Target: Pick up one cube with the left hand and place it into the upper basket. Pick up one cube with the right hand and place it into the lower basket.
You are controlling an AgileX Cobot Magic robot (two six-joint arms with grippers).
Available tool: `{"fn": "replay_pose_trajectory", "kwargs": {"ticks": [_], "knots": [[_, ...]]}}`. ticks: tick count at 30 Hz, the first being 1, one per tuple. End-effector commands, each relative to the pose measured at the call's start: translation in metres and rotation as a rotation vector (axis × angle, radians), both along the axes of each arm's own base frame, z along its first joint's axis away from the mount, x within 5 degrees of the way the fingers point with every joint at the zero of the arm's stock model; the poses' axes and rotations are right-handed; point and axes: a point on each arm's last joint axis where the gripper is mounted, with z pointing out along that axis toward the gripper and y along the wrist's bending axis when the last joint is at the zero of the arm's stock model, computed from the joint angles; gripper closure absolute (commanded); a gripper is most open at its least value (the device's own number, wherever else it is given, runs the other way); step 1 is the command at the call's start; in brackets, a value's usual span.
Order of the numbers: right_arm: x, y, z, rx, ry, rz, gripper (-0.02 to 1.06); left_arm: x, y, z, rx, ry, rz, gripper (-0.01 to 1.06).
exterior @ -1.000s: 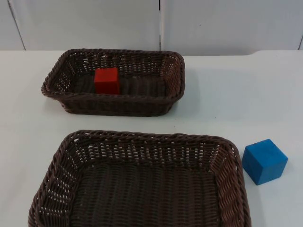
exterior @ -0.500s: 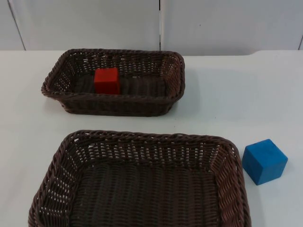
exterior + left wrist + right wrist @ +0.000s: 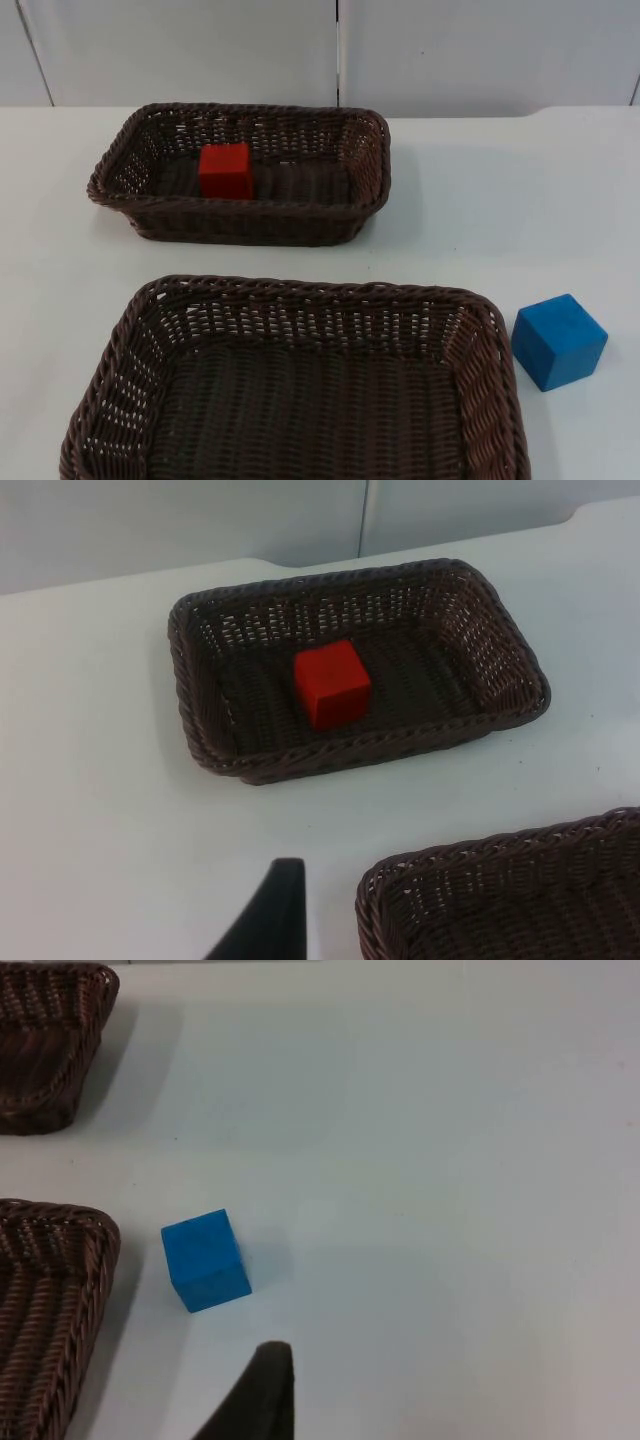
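Nearest the camera, the lower basket [image 3: 300, 390] is sitting empty, and the blue cube [image 3: 559, 340] is resting on the table [image 3: 500, 200] just beside its right end, not touching. Farther back, the upper basket [image 3: 245, 170] is already holding the red cube [image 3: 225, 170], so I'd say the left half is done and the right pick is what's coming up.

The right gripper [image 3: 250, 1395] is hanging above the table near the blue cube, and the left gripper [image 3: 265, 915] is waiting over bare table in front of the upper basket. Can't tell how wide either one is set.

For a clean grab, I'd square the fingers to two flat faces, since the cube is sitting turned, and stay clear of the basket wall.

The right wrist view is showing the gap between cube and rim better than the top view.
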Motion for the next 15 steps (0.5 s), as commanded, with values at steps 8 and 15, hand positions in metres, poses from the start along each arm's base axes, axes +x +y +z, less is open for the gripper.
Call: {"fn": "replay_pose_trajectory", "kwargs": {"ticks": [8, 15], "knots": [[0.042, 0.004, 0.024, -0.026, 0.107, 0.013, 0.01, -0.002, 0.0, 0.0, 0.002, -0.005, -0.005, 0.0], [0.089, 0.009, 0.017, -0.071, 0.271, 0.048, 0.01, -0.002, 0.0, 0.0, 0.002, -0.005, -0.005, 0.0]]}}
